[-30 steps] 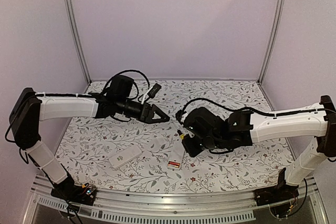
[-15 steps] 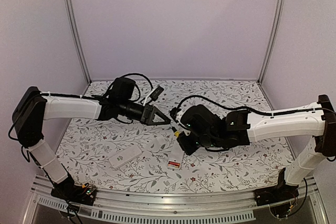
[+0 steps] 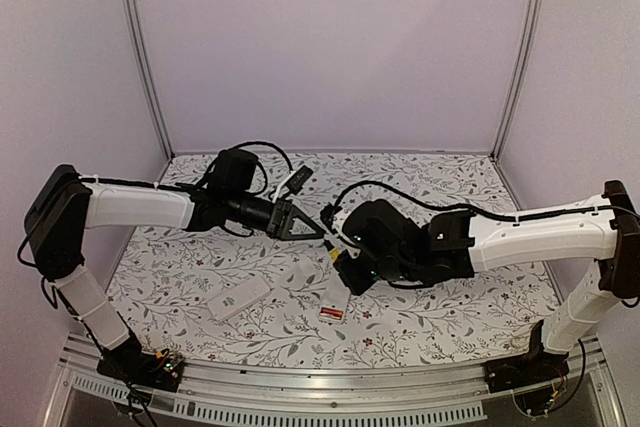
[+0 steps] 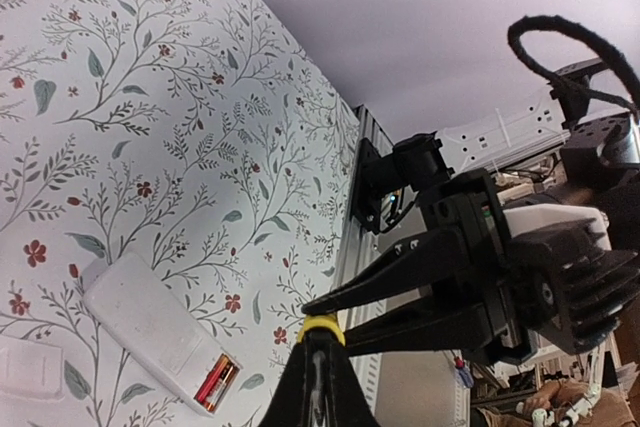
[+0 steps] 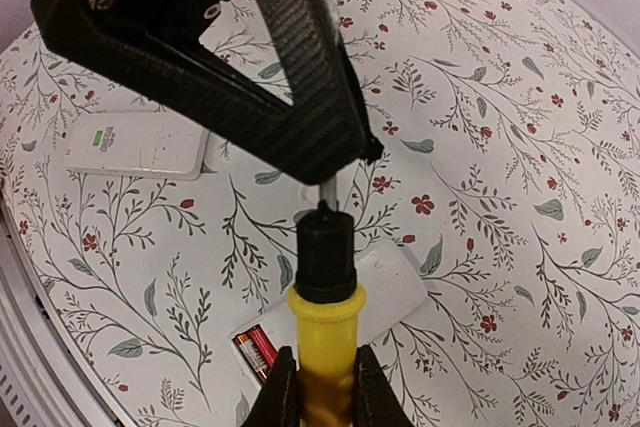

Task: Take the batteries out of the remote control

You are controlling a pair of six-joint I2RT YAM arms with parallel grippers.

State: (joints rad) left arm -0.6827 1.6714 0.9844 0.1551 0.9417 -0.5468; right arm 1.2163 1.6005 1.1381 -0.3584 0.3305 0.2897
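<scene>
**Held from both ends**

Found left gripper [image 3: 321, 235] stretched in from the left, fingers pinched together on the thin metal shaft of the screwdriver [image 5: 325, 332], with no gap visible at the tips. Noted, lower left of it on the floral table [image 3: 450, 312], a flat white piece [image 3: 240, 299] with a green mark. Saw the remote [image 3: 337, 295] lying white and flat just below the two grippers, near end uncovered. Counted batteries [image 4: 216, 384] side by side inside that compartment — red-orange, apart from both grippers. Recorded right gripper [image 5: 323, 379] clamped on the screwdriver's yellow handle — tool held clear above the remote.
</scene>
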